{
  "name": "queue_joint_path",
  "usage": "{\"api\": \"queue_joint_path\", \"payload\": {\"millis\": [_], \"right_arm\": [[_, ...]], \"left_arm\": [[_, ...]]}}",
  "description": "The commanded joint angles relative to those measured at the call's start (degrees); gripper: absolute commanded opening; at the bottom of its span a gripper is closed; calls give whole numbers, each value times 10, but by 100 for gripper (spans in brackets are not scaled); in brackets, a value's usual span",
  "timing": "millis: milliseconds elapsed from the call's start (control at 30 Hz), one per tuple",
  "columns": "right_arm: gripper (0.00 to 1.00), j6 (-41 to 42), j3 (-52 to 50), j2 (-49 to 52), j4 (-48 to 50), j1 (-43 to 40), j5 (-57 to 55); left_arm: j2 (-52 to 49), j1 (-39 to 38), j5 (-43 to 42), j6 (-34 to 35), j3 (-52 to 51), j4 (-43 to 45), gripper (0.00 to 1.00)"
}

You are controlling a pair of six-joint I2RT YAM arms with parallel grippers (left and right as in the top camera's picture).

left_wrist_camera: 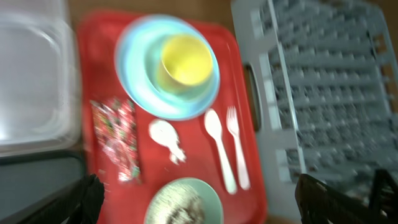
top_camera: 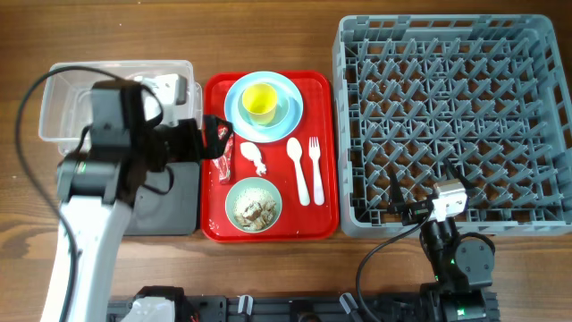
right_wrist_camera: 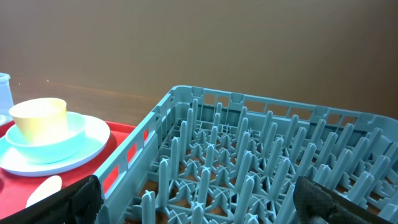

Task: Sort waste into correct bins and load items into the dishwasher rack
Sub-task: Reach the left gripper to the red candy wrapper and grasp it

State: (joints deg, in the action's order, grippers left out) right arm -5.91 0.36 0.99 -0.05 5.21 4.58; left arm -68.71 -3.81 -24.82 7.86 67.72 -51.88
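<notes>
The red wrapper (top_camera: 225,154), white tissue (top_camera: 252,156), white spoon (top_camera: 298,170) and fork (top_camera: 315,165) lie on the red tray (top_camera: 323,89). The yellow cup (top_camera: 260,101) sits in a small blue bowl (top_camera: 284,112) on the blue plate (top_camera: 237,98). The green bowl (top_camera: 254,204) holds rice and brown bits. My left gripper (top_camera: 214,139) is open above the tray's left side; in its wrist view its open fingers (left_wrist_camera: 199,214) straddle the green bowl (left_wrist_camera: 183,202), with the wrapper (left_wrist_camera: 118,140) ahead. My right gripper (top_camera: 420,201) is open and empty over the grey rack's (top_camera: 451,116) front edge.
The clear tub (top_camera: 116,98) stands at the back left, and the black tray (top_camera: 174,206) lies in front of it, partly under my left arm. The right wrist view shows the rack pegs (right_wrist_camera: 249,155) and the cup (right_wrist_camera: 38,117) on the plate (right_wrist_camera: 87,149).
</notes>
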Motion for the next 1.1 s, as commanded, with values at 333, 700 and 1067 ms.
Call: {"api": "queue_joint_path", "payload": {"millis": [333,700,1067], "right_arm": [[99,-1,-1,-2,2,2,-7],[100,-1,-1,-2,2,2,-7],[100,-1,-1,-2,2,2,-7]], "left_arm": [[-153,-24,-25,26,9,-35,4],[-195,-151,317,171,9,-3,5],[-290,-155,315,171,8,20,29]]}}
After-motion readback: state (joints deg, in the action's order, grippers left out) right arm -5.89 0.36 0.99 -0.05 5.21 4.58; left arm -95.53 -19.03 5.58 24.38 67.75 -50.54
